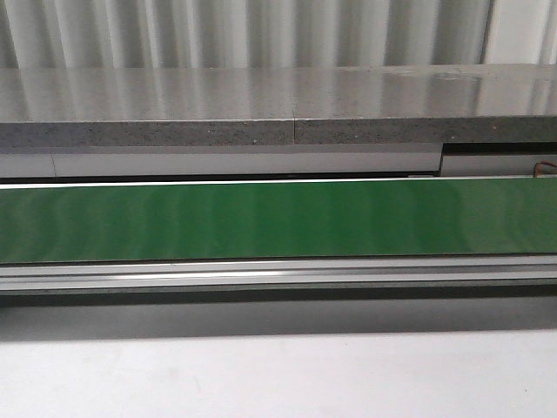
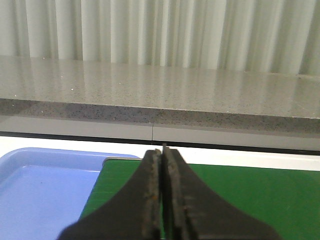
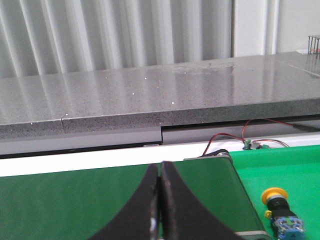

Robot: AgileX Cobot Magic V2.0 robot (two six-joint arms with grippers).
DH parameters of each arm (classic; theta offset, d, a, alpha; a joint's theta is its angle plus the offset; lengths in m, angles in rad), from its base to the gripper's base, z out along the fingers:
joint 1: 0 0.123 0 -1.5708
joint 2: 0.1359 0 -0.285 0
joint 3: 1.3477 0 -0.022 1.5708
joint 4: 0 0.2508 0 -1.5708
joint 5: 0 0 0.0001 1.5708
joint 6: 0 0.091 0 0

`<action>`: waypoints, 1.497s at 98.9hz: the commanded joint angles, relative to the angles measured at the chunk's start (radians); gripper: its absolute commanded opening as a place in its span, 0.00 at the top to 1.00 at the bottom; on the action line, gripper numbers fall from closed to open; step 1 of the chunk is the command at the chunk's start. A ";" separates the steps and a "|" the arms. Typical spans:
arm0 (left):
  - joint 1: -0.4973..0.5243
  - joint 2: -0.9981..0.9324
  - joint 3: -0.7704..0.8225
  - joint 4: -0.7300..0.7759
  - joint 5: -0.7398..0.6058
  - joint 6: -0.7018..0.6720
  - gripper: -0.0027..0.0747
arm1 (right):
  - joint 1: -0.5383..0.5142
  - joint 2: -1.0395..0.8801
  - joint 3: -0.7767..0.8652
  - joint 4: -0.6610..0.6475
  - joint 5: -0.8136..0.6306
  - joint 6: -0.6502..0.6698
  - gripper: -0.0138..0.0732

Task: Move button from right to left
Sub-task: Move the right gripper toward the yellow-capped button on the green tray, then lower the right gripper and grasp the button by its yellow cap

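The button (image 3: 280,209), with a round yellow-orange head and a blue-grey blocky body, lies on a bright green surface (image 3: 290,170) beside the end of the conveyor, in the right wrist view only. My right gripper (image 3: 160,167) is shut and empty over the dark green belt (image 3: 75,200), well apart from the button. My left gripper (image 2: 162,152) is shut and empty above the belt's other end (image 2: 240,195), next to a blue tray (image 2: 45,195). Neither gripper shows in the front view.
The green conveyor belt (image 1: 278,222) runs across the front view with a metal rail (image 1: 278,277) before it. A grey stone-like shelf (image 1: 278,109) stands behind. Red and black wires (image 3: 235,139) and a small circuit board (image 3: 252,145) lie past the belt's right end.
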 commanded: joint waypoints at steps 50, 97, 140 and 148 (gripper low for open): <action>-0.007 -0.033 0.025 -0.007 -0.082 -0.009 0.99 | -0.001 0.573 -0.665 0.011 0.764 -0.004 0.92; -0.007 -0.033 0.025 -0.007 -0.082 -0.009 0.99 | -0.001 0.712 -0.714 0.020 0.848 -0.008 0.62; -0.007 -0.033 0.025 -0.007 -0.082 -0.009 0.99 | -0.010 0.788 -0.757 -0.010 0.866 -0.002 0.10; -0.007 -0.033 0.025 -0.007 -0.082 -0.009 0.99 | -0.032 0.858 -0.796 -0.047 0.877 -0.002 0.10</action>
